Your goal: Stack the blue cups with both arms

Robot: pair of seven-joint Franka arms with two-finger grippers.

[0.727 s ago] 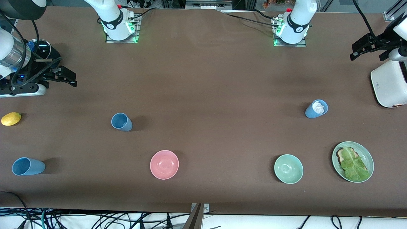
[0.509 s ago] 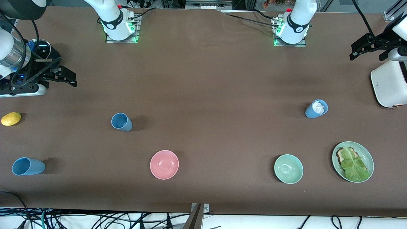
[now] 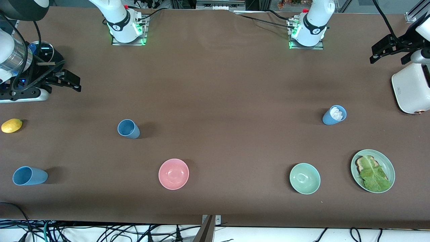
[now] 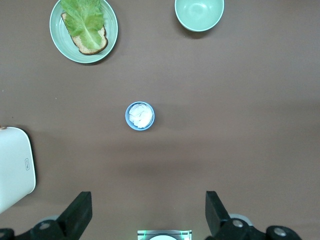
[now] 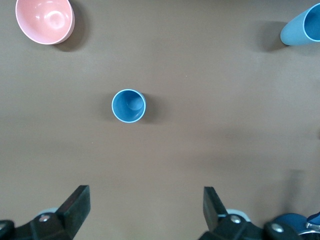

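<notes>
Well, three small matte light-blue tumblers stand upright, mouths up, on the brown counter [image 3: 215, 84]: an empty one [image 3: 128, 128] toward the right arm's end, another empty [image 3: 28, 175] nearer the camera, and a third [image 3: 334, 115], holding crumpled white paper [image 3: 337, 113], toward the left arm's end. Both black two-finger hands, left [image 4: 148, 216] and right [image 5: 146, 212], hang spread wide above the counter

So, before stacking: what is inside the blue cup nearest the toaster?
The blue cup holds crumpled white material filling most of its opening. The cup's bottom beneath it is covered.
</notes>
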